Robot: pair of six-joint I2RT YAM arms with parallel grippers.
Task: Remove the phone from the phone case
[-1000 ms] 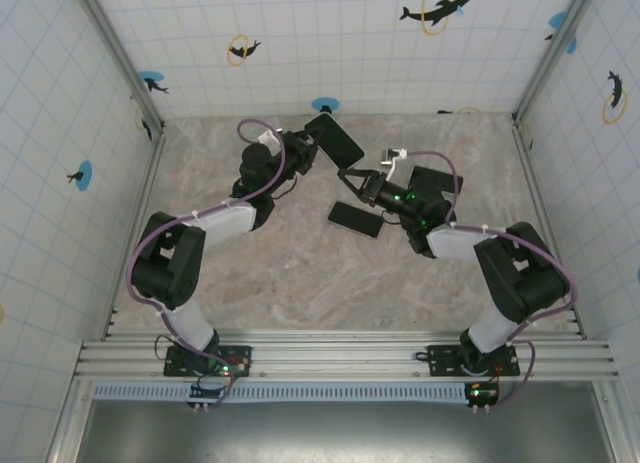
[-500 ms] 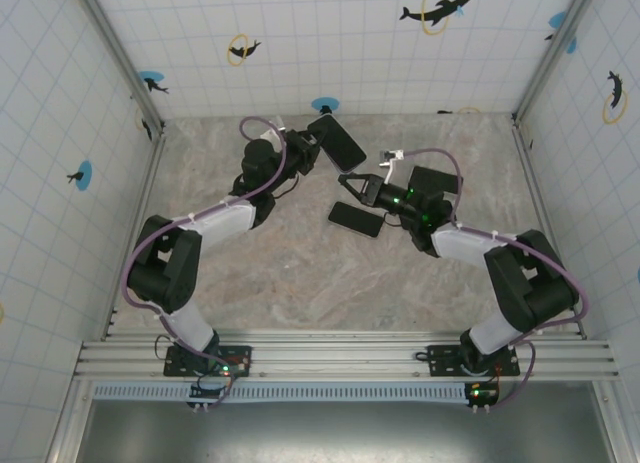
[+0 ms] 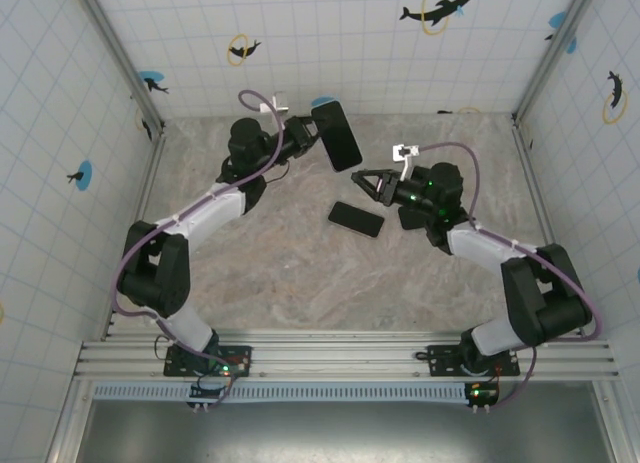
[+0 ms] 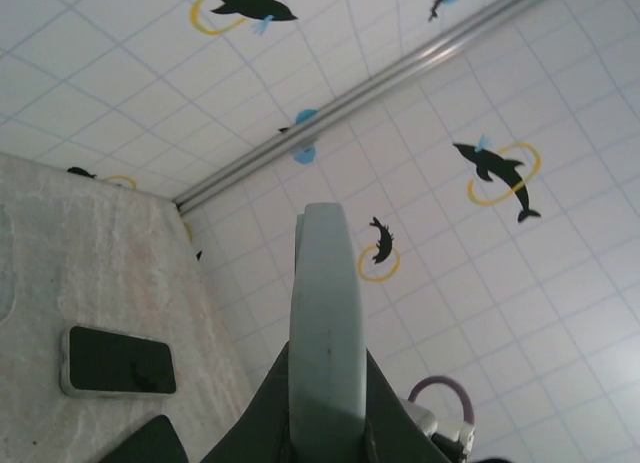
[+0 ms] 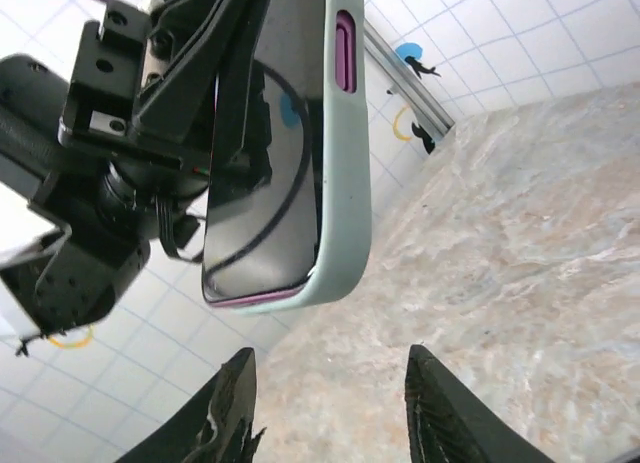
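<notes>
Right wrist, phone case [image 5: 347, 173] cut off above, left tool [image 3: 311, 143] clamping it, right tool [image 5: 330, 368] parted

The right wrist view's top edge cuts off one end of the phone case [image 5: 348, 183].

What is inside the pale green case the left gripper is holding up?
A phone fills the case: its glossy dark screen and purple rim show. The phone's back is hidden by the case.

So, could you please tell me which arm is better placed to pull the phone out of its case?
Right: the right end effector is open and faces the cased phone, which the left end effector clamps aloft.
</notes>
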